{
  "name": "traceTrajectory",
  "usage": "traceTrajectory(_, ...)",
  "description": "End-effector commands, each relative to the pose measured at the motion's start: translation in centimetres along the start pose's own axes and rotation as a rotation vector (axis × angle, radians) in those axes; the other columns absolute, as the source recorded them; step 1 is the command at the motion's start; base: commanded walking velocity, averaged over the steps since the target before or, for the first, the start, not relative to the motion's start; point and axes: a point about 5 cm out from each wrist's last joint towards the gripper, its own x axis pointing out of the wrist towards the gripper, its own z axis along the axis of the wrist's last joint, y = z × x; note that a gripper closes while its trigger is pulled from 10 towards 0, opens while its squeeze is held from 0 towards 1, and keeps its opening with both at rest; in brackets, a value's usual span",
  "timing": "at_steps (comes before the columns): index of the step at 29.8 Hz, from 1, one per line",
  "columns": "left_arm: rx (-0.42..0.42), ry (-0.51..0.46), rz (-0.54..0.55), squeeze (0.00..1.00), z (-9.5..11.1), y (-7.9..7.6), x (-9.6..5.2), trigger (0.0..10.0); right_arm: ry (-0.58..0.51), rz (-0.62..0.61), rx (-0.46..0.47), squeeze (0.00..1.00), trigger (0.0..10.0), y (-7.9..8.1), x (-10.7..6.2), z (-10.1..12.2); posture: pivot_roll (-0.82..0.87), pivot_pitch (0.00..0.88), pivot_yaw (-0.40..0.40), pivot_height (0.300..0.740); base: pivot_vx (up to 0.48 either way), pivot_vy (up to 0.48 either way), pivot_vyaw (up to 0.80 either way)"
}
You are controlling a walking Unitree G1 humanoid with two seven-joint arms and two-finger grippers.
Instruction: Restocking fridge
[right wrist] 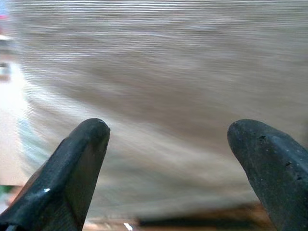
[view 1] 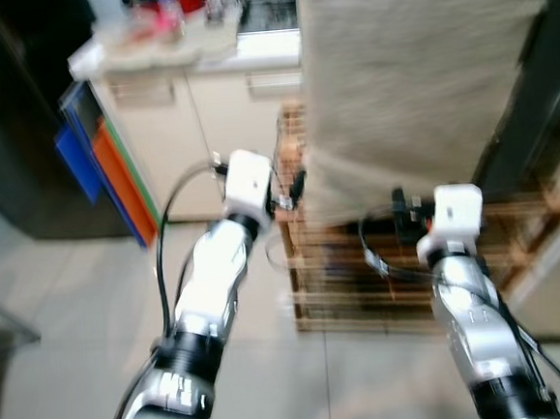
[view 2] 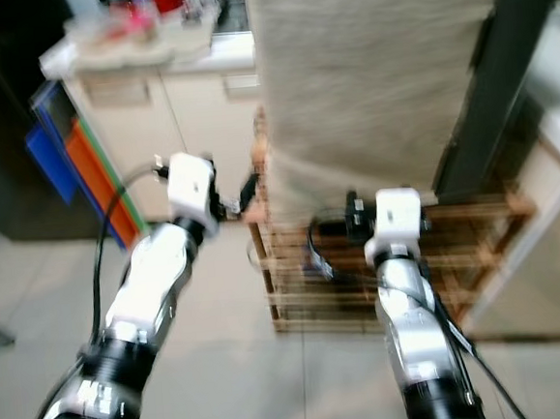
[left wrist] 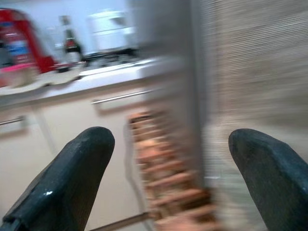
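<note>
Presently, entry: kitchen, robot on the move, all views motion-blurred.

- Left gripper: fingers spread wide, nothing between them. Held out front, near the corner of the wooden slatted rack.
- Right gripper: also spread wide, empty. Pointed at the beige woven cloth draped over the rack, close to it.
- Rack: sits on the tiled floor, cloth hanging down over its top and front. Contents behind slats too blurred to ID.
- Counter w/ pale cabinets: red item, bottle, white appliance on top, approx. only, given blur. Blue and orange flat boards lean against the cabinet end.
- Dark tall surface on robot's left: possibly the fridge, can't confirm. No restock item ID'd in either gripper.

Risks, as judged:
1. Both arms are extended while the body is moving, so fingers could snag the cloth and drag it, or whatever rests on it, off the rack.
2. Left fingers could knock the rack corner; cause is the narrow gap between rack and cabinet.
3. Blur degrades aim, so any grasp tried before the robot settles would likely miss.
4. Wrist cables loop loose and could catch on slats.
</note>
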Motion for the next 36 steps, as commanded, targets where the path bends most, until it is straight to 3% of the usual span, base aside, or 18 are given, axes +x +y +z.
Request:
traceTrajectory(1,0.008,0.004,0.015,0.0,0.0,0.4,-0.1,10.0,-0.028,0.02,0.005,0.0,10.0,0.6,0.0,0.5,0.05,0.0,0.05,0.74,0.48,0.0,0.0)
traceTrajectory(6,-0.01,-0.008,0.024,0.0,0.2,0.5,-0.1,10.0,-0.034,0.028,0.007,0.0,10.0,0.8,0.1,0.6,0.05,0.0,0.049,0.74,0.192,0.0,0.0)
traceTrajectory(10,-0.01,-0.013,0.048,0.0,0.5,1.0,0.0,10.0,-0.081,0.068,0.034,0.0,10.0,1.8,0.8,2.2,0.06,0.0,0.047,0.74,0.0,0.0,0.0)
traceTrajectory(14,-0.02,-0.001,0.06,0.0,0.2,1.3,-0.1,10.0,-0.139,0.105,0.072,0.0,10.0,3.2,2.4,4.4,0.07,0.0,0.046,0.74,0.0,0.0,0.0)
traceTrajectory(17,-0.026,0.015,0.062,0.0,-0.1,1.2,-0.4,10.0,-0.183,0.132,0.065,0.0,10.0,4.3,4.9,6.2,0.09,0.0,0.042,0.74,0.0,0.0,0.0)
traceTrajectory(18,-0.026,0.015,0.062,0.0,-0.1,1.2,-0.4,10.0,-0.183,0.132,0.065,0.0,10.0,4.3,4.9,6.2,0.09,0.0,0.042,0.74,0.0,0.0,0.0)
traceTrajectory(27,-0.021,0.034,0.075,0.0,-0.5,1.3,-2.8,10.0,-0.217,0.185,-0.006,0.0,10.0,6.3,8.7,9.2,0.2,0.02,0.018,0.74,0.0,0.0,0.0)
traceTrajectory(36,-0.022,0.057,0.087,0.0,-0.5,1.6,-4.0,10.0,-0.222,0.197,-0.031,0.0,10.0,6.4,9.8,10.1,0.22,0.054,0.01,0.74,0.0,0.0,0.0)
